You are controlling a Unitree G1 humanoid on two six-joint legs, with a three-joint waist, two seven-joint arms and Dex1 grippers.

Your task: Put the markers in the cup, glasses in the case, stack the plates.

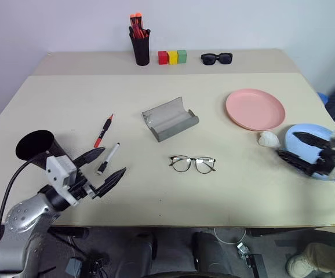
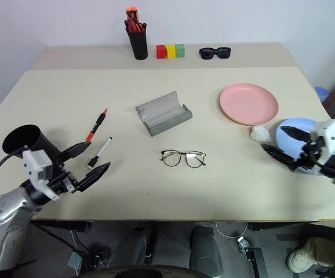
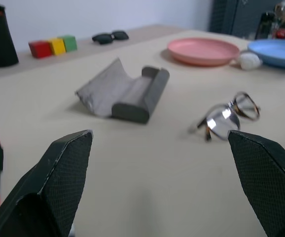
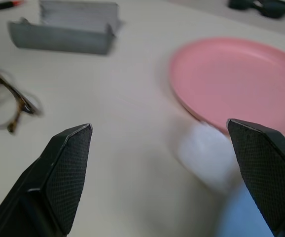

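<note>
The red marker (image 1: pixel 103 131) and the white marker (image 1: pixel 108 158) lie at the table's left. My left gripper (image 1: pixel 114 161) hovers open by the white marker's near end, next to the black cup (image 1: pixel 35 146), which stands upright. The wire-rimmed glasses (image 1: pixel 192 164) rest at the centre, in front of the open grey case (image 1: pixel 170 119). The pink plate (image 1: pixel 255 109) sits at the right. The blue plate (image 1: pixel 309 128) lies nearer the right edge, and my right gripper (image 1: pixel 287 144) hangs open over its left rim. Neither gripper holds anything.
A small white lump (image 1: pixel 268 139) lies between the two plates. At the back stand a black pen holder (image 1: pixel 139 46) with orange-tipped pens, three coloured blocks (image 1: pixel 173 57) and black sunglasses (image 1: pixel 217 58). The table's front edge runs close to both arms.
</note>
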